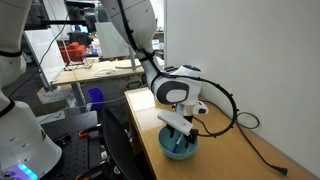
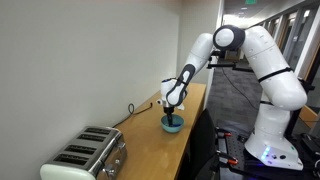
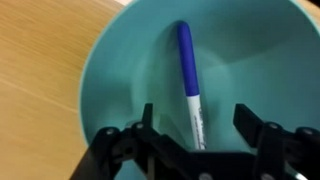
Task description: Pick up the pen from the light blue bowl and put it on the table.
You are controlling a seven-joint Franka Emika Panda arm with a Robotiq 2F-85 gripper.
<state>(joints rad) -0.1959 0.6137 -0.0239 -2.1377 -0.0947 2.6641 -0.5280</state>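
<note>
In an exterior view a toaster [image 2: 85, 155] is seen at the left of the table [image 2: 148, 148], well apart from the light blue bowl [image 2: 173, 125]. A black cable [image 1: 250, 140] is trailed past the bowl. The arm is bent down from the right. The gripper [image 3: 195, 112] is lowered into the bowl with its fingers spread, and the pen [image 3: 187, 65] lies between them on the bowl's floor.

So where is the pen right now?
In the wrist view the pen lies inside the light blue bowl, its whitish end between the fingers of the open gripper.
</note>
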